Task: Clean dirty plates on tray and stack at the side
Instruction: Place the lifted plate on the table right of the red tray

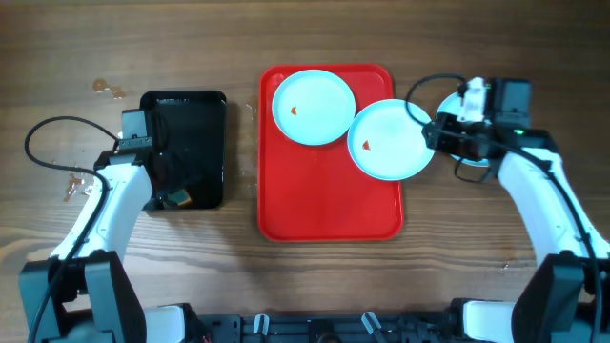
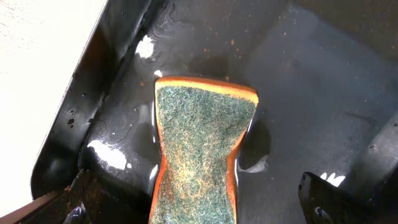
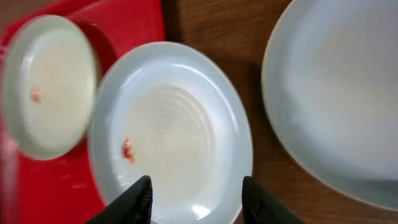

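The red tray (image 1: 324, 205) holds one pale blue plate (image 1: 313, 107) at its far left corner, marked with a small orange smear. A second smeared plate (image 1: 389, 140) (image 3: 171, 130) overhangs the tray's right rim. My right gripper (image 1: 436, 133) (image 3: 197, 202) is closing, its fingers (image 3: 138, 200) still partly apart at that plate's near rim. A third plate (image 1: 452, 101) (image 3: 336, 99) lies on the table to the right, partly under the right arm. My left gripper (image 1: 176, 193) (image 2: 196, 208) is open inside the black tray, straddling a green-topped orange sponge (image 2: 202, 155) without touching it.
The glossy black tray (image 1: 186, 114) (image 2: 311, 81) stands left of the red tray and is wet inside. Small stains (image 1: 105, 88) mark the table at the far left. Cables loop beside both arms.
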